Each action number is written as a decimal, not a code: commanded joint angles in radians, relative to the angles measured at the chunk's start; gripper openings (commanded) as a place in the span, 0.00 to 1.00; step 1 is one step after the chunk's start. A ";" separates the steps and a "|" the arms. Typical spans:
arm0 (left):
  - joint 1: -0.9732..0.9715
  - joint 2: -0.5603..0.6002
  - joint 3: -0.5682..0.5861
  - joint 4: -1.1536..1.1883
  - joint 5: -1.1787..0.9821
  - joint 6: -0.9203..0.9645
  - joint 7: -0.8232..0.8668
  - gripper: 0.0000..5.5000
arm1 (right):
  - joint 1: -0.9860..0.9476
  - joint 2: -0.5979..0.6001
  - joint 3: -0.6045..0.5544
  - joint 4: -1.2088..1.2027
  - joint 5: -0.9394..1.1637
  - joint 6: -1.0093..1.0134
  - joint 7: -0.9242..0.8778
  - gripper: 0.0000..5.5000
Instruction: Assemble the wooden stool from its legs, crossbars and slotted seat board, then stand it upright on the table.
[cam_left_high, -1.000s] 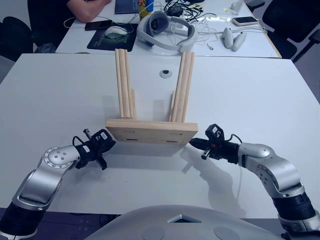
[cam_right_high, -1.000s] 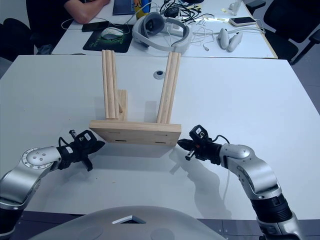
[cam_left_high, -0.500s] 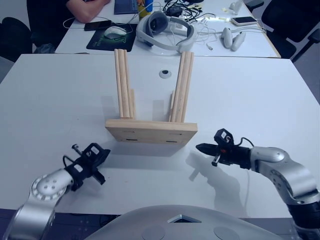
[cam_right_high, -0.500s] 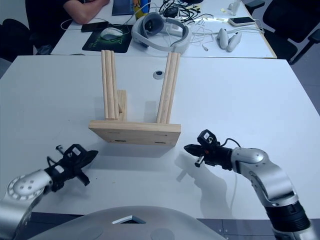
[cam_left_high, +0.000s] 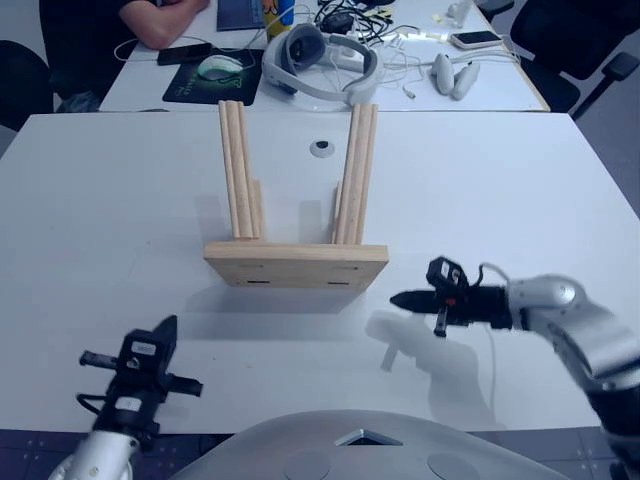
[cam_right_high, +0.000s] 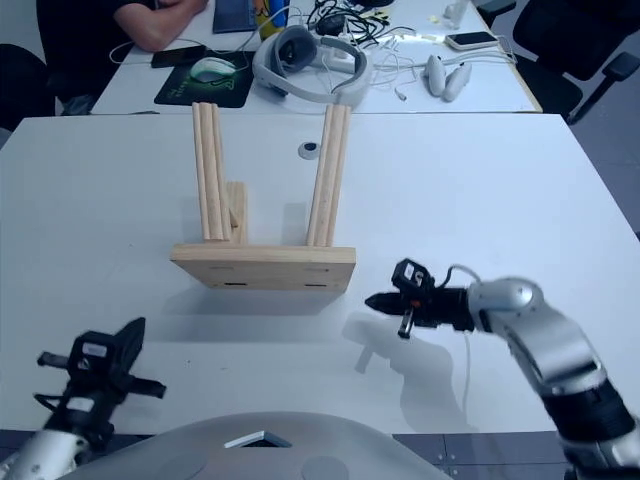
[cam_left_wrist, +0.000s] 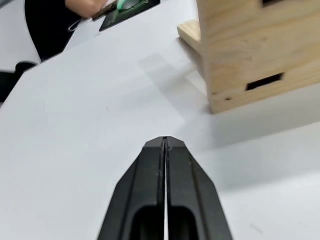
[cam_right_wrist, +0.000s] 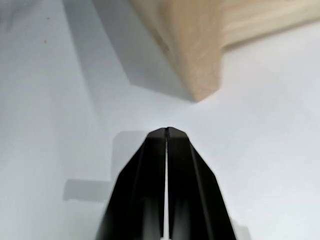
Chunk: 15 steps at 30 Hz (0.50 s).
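Stool assembled mid-table, not yet on its feet, seat board nearest me. My left gripper hangs well short of it, and my right gripper points at the seat's corner. Both have jaws pressed together, empty. Next, I judge: open both, grip the seat, turn it upright.

Stool cut off at the left wrist view's edge (crossbars mostly behind legs)
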 joint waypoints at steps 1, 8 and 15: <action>-0.255 0.179 -0.003 0.127 0.013 0.079 -0.125 0.00 | 0.149 0.104 -0.033 -0.116 -0.003 0.000 -0.156 0.00; -0.520 0.202 -0.086 0.310 -0.012 0.111 -0.186 0.00 | 0.250 0.280 0.037 -0.146 -0.114 -0.056 -0.407 0.00; -0.562 0.194 -0.146 0.393 -0.003 0.093 -0.198 0.00 | 0.140 0.318 0.028 -0.020 -0.205 -0.121 -0.475 0.00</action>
